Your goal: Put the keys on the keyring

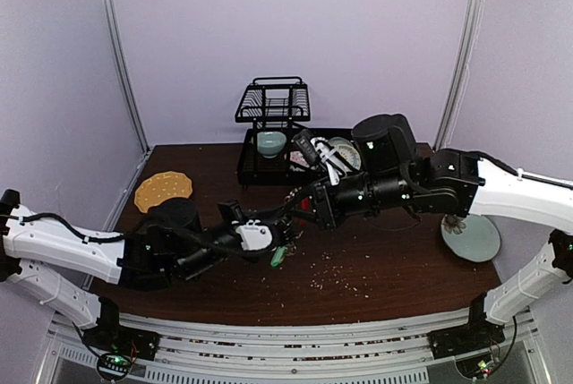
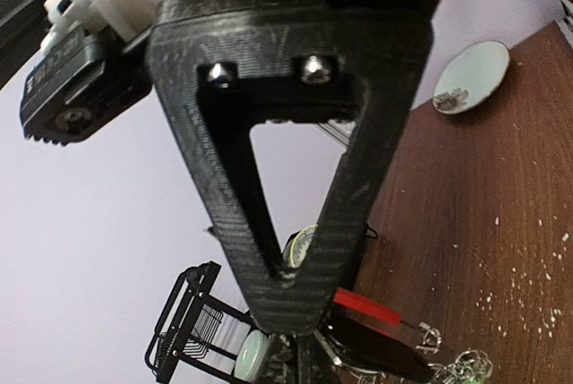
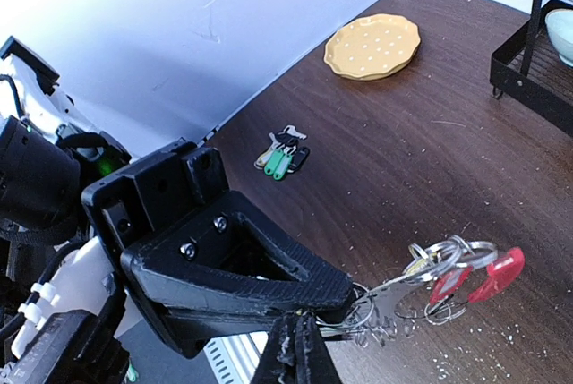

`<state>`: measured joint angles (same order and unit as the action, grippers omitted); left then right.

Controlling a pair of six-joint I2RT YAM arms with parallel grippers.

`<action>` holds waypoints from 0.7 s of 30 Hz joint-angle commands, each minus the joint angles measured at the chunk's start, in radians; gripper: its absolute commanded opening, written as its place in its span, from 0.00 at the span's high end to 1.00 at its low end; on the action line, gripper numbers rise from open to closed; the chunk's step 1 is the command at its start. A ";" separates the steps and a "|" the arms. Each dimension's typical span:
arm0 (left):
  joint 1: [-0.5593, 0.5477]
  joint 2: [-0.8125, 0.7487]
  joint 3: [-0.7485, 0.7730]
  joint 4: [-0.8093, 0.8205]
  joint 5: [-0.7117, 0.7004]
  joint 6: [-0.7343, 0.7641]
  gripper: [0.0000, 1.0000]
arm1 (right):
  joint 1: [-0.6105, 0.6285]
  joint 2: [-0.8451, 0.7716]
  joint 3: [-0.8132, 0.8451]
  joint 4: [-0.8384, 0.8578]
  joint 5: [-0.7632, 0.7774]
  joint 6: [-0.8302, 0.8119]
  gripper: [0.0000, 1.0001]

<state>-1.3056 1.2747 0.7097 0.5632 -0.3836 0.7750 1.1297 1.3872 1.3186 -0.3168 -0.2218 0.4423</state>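
At the lower centre of the right wrist view, the right hand (image 3: 298,335) and left hand (image 3: 345,302) meet. Both are clamped shut on the large metal keyring with red plastic pieces (image 3: 430,268), apparently steadying it for threading. Farther up-frame, loose silver keys with green and yellow tags (image 3: 282,156) wait on the dark wooden table (image 3: 403,151).

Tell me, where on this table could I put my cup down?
Bare wood lies between the yellow plate and the dish rack, and along the near edge beside the pale plate, crumbs aside. The middle is crowded: the left tool and right tool meet at the keyring.
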 commanded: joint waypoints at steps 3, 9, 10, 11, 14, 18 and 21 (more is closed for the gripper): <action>0.003 0.050 -0.003 0.421 0.133 -0.115 1.00 | 0.065 0.024 0.077 0.109 -0.091 -0.018 0.88; 0.022 0.036 -0.033 0.473 0.190 -0.188 1.00 | 0.065 0.012 0.089 0.120 -0.116 -0.026 0.79; 0.025 0.034 -0.039 0.489 0.194 -0.194 1.00 | 0.065 0.008 0.090 0.122 -0.128 -0.026 0.79; 0.030 0.033 -0.046 0.503 0.195 -0.197 1.00 | 0.064 0.005 0.090 0.126 -0.140 -0.028 0.78; 0.047 0.032 -0.056 0.527 0.196 -0.203 1.00 | 0.065 -0.013 0.086 0.139 -0.192 -0.033 0.74; 0.055 0.023 -0.083 0.579 0.214 -0.165 1.00 | 0.064 -0.066 0.073 0.143 -0.184 -0.044 0.69; 0.062 0.019 -0.096 0.600 0.225 -0.137 1.00 | 0.058 -0.114 0.059 0.163 -0.178 -0.047 0.64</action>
<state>-1.2606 1.3121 0.6273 1.0237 -0.1955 0.6098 1.1683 1.3525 1.3865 -0.2279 -0.3252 0.4114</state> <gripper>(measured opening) 0.006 0.334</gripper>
